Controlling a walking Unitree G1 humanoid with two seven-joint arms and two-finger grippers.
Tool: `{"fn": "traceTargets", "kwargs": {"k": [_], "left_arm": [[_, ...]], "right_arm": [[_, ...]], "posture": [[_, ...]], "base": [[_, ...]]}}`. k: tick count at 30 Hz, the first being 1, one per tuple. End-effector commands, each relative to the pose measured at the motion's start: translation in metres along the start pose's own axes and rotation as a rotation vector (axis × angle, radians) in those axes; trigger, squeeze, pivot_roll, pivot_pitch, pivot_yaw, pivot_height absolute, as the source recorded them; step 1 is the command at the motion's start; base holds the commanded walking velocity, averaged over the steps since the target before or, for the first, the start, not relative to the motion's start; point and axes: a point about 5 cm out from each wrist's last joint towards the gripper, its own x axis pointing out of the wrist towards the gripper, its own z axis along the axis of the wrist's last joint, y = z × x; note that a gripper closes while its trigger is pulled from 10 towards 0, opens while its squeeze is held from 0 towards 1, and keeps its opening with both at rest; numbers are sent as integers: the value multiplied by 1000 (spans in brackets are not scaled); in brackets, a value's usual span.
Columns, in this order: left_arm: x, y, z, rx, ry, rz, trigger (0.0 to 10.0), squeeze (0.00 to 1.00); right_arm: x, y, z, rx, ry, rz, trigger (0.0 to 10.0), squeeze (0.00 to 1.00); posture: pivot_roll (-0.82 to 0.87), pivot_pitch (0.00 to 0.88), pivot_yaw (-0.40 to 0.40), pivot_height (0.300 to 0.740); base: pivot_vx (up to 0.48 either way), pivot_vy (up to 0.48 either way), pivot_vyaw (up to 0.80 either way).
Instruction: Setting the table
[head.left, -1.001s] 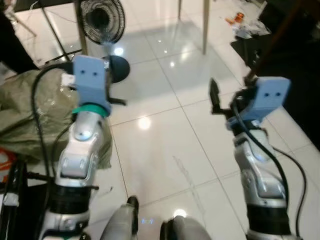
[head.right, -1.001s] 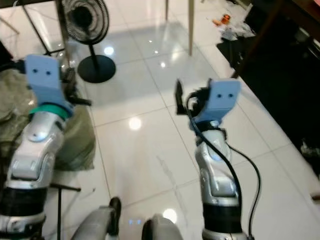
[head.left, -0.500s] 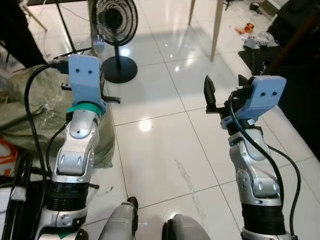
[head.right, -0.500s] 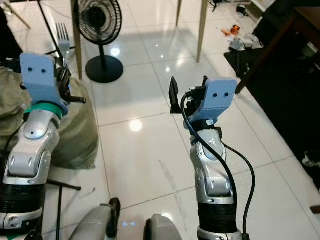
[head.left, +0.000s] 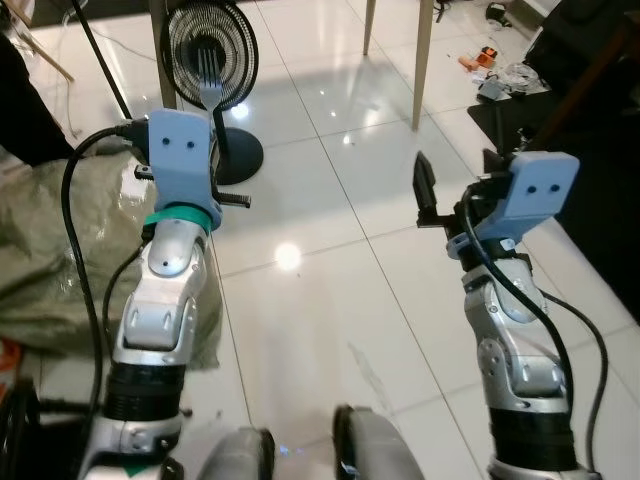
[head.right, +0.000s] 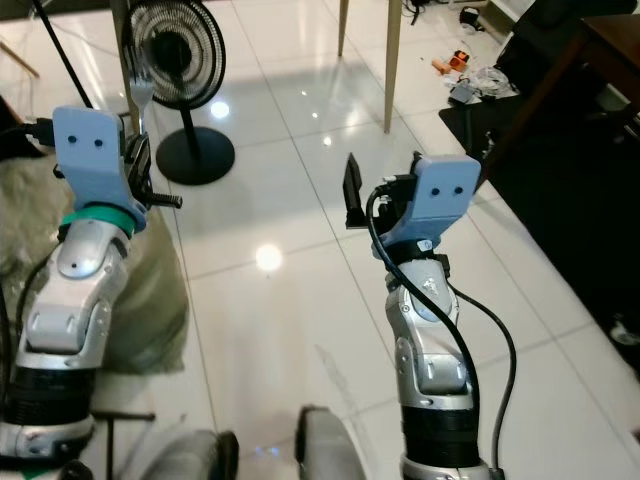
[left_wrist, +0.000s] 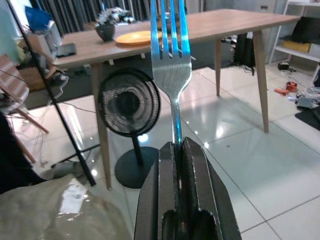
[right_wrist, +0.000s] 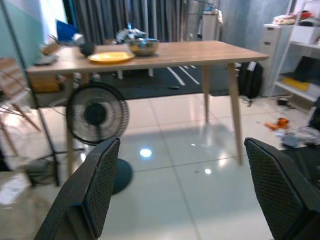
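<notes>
Wooden table (right_wrist: 165, 54) ahead beyond the fan (left_wrist: 129, 102): we carry a fork (left_wrist: 171, 65) clamped upright in the left gripper (left_wrist: 180, 150), right gripper (right_wrist: 185, 175) spread empty; next we walk to the table.

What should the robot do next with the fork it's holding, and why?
Probably walk forward toward the wooden table. The left gripper has its jaws shut on the fork, tines up, and the yellow plate sits on the table beyond the standing fan, across open floor. The right gripper is open and holds nothing.
</notes>
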Motion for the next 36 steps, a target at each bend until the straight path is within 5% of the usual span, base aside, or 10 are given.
{"fn": "traceTargets", "kwargs": {"k": [1, 36], "left_arm": [[-2, 3, -6, 5, 22, 10, 10000, 0], [-1, 4, -6, 7, 19, 13, 10000, 0]], "right_arm": [[-1, -1, -2, -3, 6, -5, 10000, 0], [1, -1, -3, -17, 7, -12, 10000, 0]], "posture": [[6, 73, 11, 740], [13, 79, 11, 740]], "base": [[461, 0, 0], [459, 0, 0]]}}
